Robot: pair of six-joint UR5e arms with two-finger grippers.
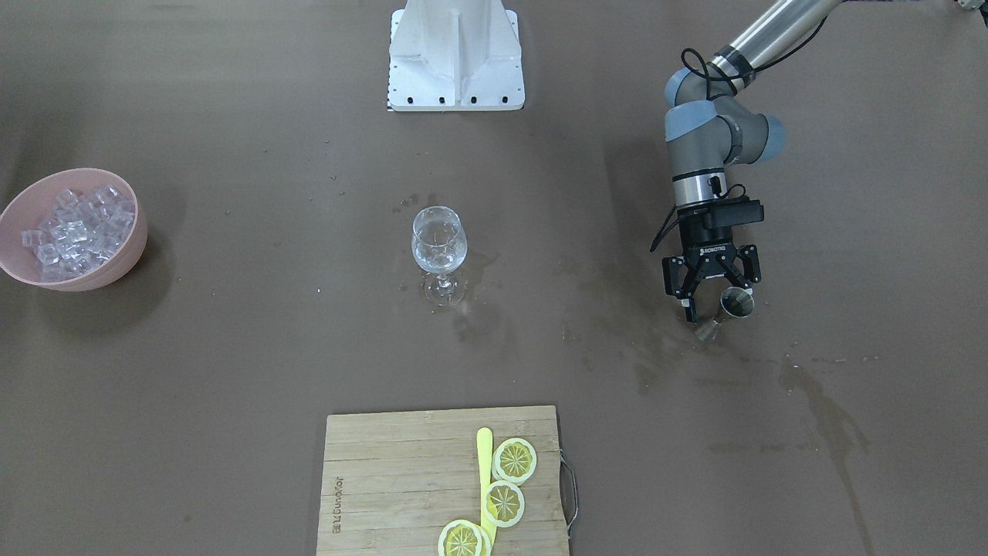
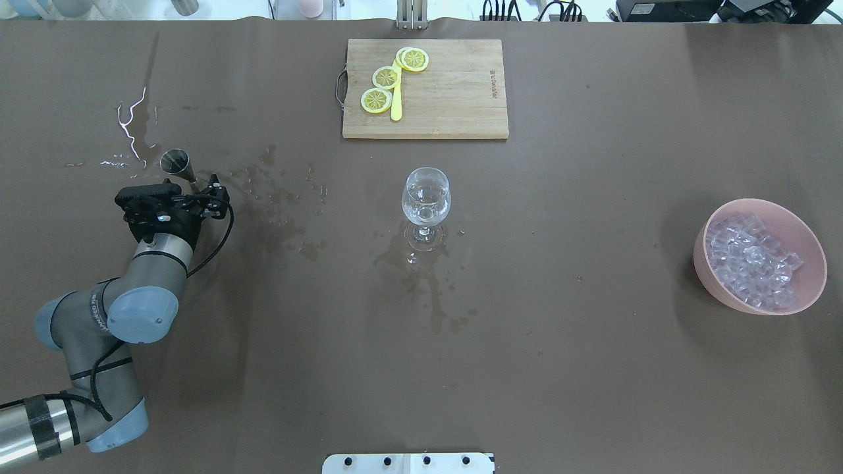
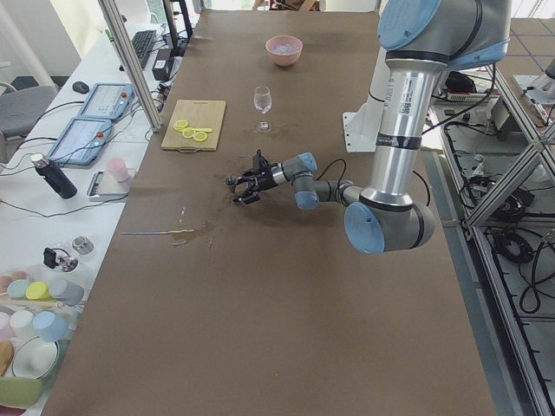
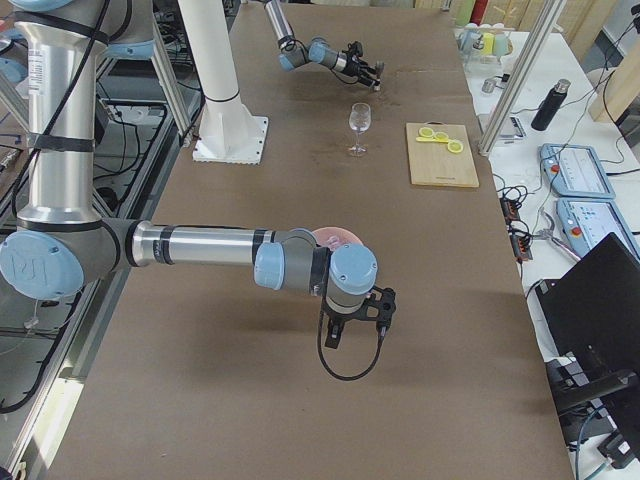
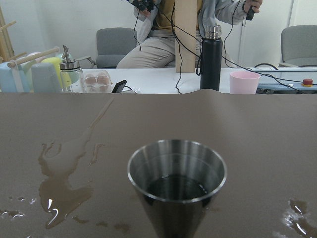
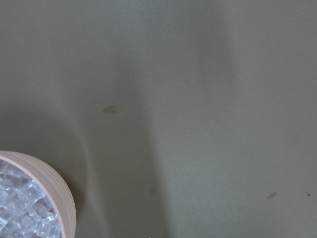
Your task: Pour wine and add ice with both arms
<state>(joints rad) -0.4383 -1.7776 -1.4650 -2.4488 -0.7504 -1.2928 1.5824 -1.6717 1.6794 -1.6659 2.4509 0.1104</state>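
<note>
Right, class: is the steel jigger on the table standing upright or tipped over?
Upright. In the left wrist view the jigger stands with its round mouth level and facing up, a little liquid pooled inside.

Well away from the wine glass (image 1: 439, 239), the right gripper (image 4: 358, 318) shows only in the right side view, its jaws standing open. The right arm (image 4: 200, 245) hides most of the pink bowl (image 4: 340, 237). The wine (image 1: 438, 256) in the glass is too faint to gauge. The jigger (image 5: 177, 183) is cut off below its cup in the left wrist view. The cutting board (image 1: 401, 479), on the glass's operator side, runs off the front view's lower edge.
</note>
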